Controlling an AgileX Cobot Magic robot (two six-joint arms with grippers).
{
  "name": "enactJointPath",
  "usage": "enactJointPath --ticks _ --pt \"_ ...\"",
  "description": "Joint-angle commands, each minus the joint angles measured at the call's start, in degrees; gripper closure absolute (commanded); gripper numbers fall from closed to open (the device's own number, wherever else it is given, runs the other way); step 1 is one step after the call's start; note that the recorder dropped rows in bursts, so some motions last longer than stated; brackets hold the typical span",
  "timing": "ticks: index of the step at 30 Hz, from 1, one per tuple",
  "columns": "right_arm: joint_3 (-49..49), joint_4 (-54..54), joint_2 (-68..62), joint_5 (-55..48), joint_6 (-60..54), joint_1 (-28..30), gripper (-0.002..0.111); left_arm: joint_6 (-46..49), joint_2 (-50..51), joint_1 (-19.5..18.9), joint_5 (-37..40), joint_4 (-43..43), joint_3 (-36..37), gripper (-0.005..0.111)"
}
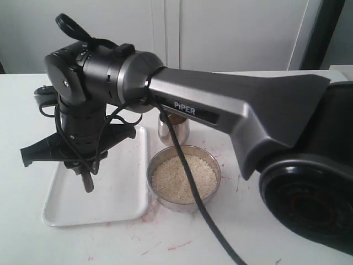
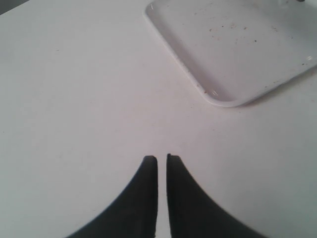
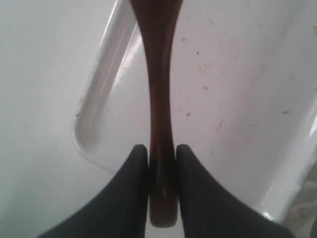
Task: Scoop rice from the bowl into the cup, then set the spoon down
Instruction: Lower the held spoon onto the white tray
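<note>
Right fingers (image 3: 129, 198) pinch the spoon (image 3: 158, 99) by its handle over the tray (image 3: 94, 129), clear of the counter (image 1: 22, 110)'s far edge; left fingers (image 2: 143, 198) are slightly open.

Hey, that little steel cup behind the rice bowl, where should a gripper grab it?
Pinch the cup across its rounded body, probably below the rim; no handle shows. Come in level from the left of the exterior view, over the flat tray; the bowl crowds its front.

The right claw (image 3: 162, 148) is clamping the spoon (image 3: 159, 79) handle, which is stretching toward its twelve o'clock over the white tray (image 3: 233, 89).
</note>
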State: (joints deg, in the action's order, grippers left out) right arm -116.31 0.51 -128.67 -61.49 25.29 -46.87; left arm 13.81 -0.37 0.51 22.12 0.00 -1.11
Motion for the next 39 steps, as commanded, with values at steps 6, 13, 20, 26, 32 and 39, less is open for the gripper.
enactJointPath --ticks 6,13,20,26,32,39 --pt "-3.1 -0.5 -4.2 -3.3 -1.3 0.0 0.108 -0.3 0.4 0.2 2.3 0.0 0.5 0.092" --pt "-3.1 -0.5 -6.2 -3.9 -2.2 0.0 0.108 -0.3 0.4 0.2 2.3 0.0 0.5 0.092" --pt "-3.1 -4.2 -6.4 -4.5 -2.2 0.1 0.108 -0.3 0.4 0.2 2.3 0.0 0.5 0.092" --pt "-3.1 -5.6 -6.5 -4.7 -2.2 0.1 0.108 -0.3 0.4 0.2 2.3 0.0 0.5 0.092" --pt "-3.1 -5.6 -7.6 -5.9 -2.9 0.1 0.108 -0.3 0.4 0.2 2.3 0.0 0.5 0.092" --pt "-3.1 -5.6 -7.9 -6.7 -3.8 0.1 0.108 -0.3 0.4 0.2 2.3 0.0 0.5 0.092"
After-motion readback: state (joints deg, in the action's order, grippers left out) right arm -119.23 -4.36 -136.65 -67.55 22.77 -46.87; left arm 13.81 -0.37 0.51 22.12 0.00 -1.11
